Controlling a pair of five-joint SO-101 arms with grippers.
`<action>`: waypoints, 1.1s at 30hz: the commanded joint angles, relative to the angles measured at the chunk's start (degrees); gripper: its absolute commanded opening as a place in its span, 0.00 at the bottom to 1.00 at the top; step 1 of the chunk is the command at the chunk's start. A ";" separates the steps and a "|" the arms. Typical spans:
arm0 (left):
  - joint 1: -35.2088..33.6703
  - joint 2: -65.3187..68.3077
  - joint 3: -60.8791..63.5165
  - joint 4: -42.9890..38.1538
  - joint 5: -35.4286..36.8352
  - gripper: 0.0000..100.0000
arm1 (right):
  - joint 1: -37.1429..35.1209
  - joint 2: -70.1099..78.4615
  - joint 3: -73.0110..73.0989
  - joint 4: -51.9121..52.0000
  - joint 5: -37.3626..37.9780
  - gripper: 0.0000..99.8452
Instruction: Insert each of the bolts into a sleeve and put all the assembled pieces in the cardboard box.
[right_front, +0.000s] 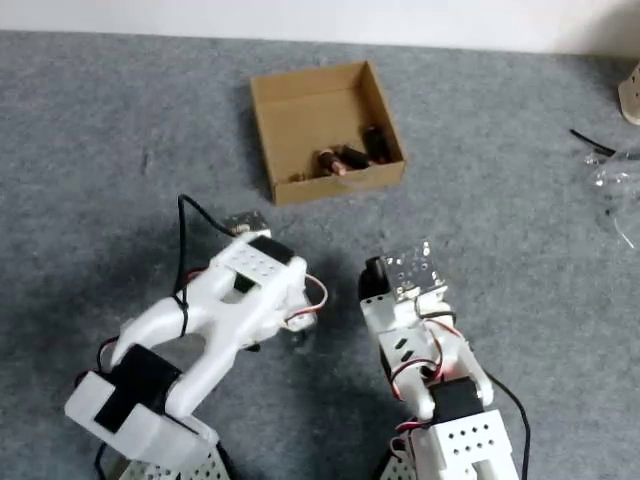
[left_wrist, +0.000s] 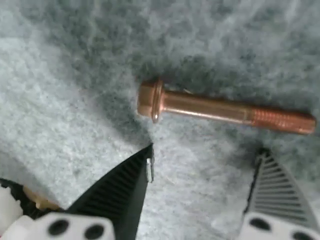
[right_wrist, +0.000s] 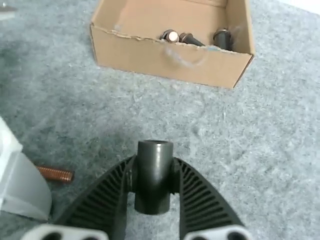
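The left hand (left_wrist: 206, 156) hangs wide open and empty over the copper bolt (left_wrist: 225, 111), which lies flat mid-bench. The bolt looks stiff, smooth and weighty, so I'd pinch the plain shank mid-length. The right hand (right_wrist: 153, 167) is clamped on a dark sleeve (right_wrist: 154, 150), held upright, short of the cardboard box (right_wrist: 165, 62).

The left hand (left_wrist: 206, 154) hangs low with fingers spread, while the right hand (right_wrist: 153, 167) grips a sleeve (right_wrist: 155, 150).

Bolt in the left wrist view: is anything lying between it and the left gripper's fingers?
Nothing visible does. The bolt lies bare on the grey mat, just beyond the open left gripper, with mat alone in the gap between them.
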 joint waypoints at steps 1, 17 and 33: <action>-2.51 -0.31 -3.82 -2.37 0.97 0.31 | 0.57 -1.19 -0.66 -2.51 0.79 0.00; -1.98 -18.33 0.66 -1.93 3.69 0.31 | 0.57 -1.19 -0.57 -2.59 0.79 0.00; -2.51 -18.42 4.18 -3.60 3.69 0.31 | 0.57 -1.01 0.92 -4.97 0.79 0.00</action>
